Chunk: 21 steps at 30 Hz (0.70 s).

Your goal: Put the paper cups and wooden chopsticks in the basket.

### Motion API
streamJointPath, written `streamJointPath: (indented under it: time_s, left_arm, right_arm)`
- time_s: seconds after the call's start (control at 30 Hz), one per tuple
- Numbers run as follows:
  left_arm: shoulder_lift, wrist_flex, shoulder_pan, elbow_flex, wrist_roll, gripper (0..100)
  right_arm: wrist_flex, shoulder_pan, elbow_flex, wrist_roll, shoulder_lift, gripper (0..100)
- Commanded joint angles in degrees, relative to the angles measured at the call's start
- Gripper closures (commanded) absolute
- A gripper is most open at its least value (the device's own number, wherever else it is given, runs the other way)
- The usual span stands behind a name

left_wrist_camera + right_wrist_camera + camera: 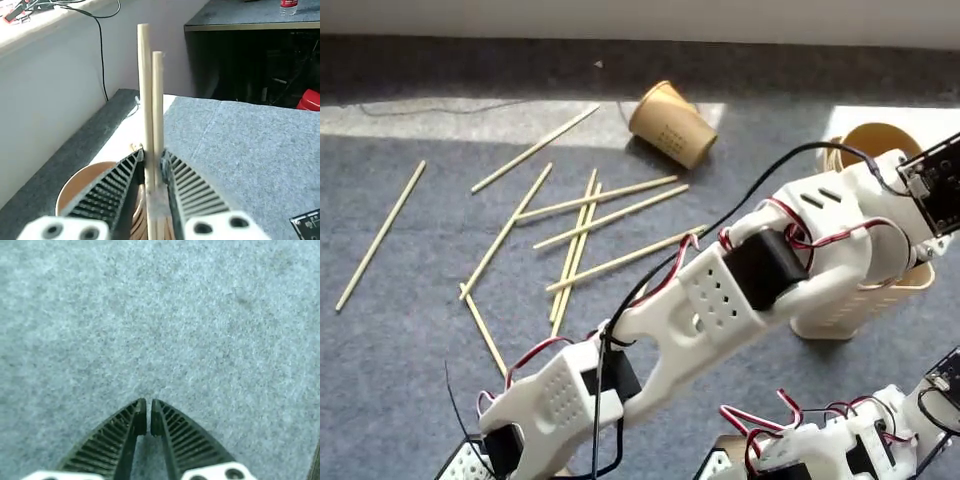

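Our left hand (pixel 152 160) is clenched on two chopsticks (pixel 150 100), above the basket (pixel 860 305); our right hand (pixel 148 415) is pressed closed on nothing, over the counter (pixel 210 315); we judge that the pair, jutting far past the fingertips, could swivel on release and strike the rim or tip out; we count about nine loose chopsticks (pixel 610 215) on the counter; several cups, a nested stack (pixel 875 140) seemingly in the basket, a fallen cup (pixel 672 124) well apart.

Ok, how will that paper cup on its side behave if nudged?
Lying on its side and tapered, the paper cup would probably roll in a curve. It looks thin and light, so a hard squeeze may crush it.
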Motion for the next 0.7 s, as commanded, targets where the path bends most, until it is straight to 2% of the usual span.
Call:
streamJointPath:
  time_s: [0.0,0.07,0.23,0.33,0.43,0.57,0.67]
  left_arm:
    - [-1.01,4.75,-1.01,-0.4,0.18,85]
    - [-1.1,5.45,-1.01,-0.48,0.18,81]
    - [-1.19,6.86,-2.33,-8.4,-1.14,83]
    - [-2.95,10.37,-3.91,-19.21,-7.74,85]
    - [-10.51,13.19,-6.2,-19.03,-14.68,90]
    - [-20.79,22.07,-15.87,-18.42,-16.97,94]
    - [-22.64,32.79,-31.25,-18.51,-16.97,94]
  right_arm:
    - [0.31,-0.66,7.25,0.62,0.13,96.4]
    - [0.31,-0.66,7.25,0.62,0.13,96.4]
    - [0.31,-0.66,7.25,0.62,0.13,96.4]
    - [0.31,-0.66,7.25,0.62,0.13,96.4]
    - [-0.13,-3.12,7.25,0.62,-0.48,96.4]
    - [0.22,-7.87,4.62,0.18,-0.48,96.1]
    - [3.56,-8.48,-2.95,-4.22,-0.48,95.8]
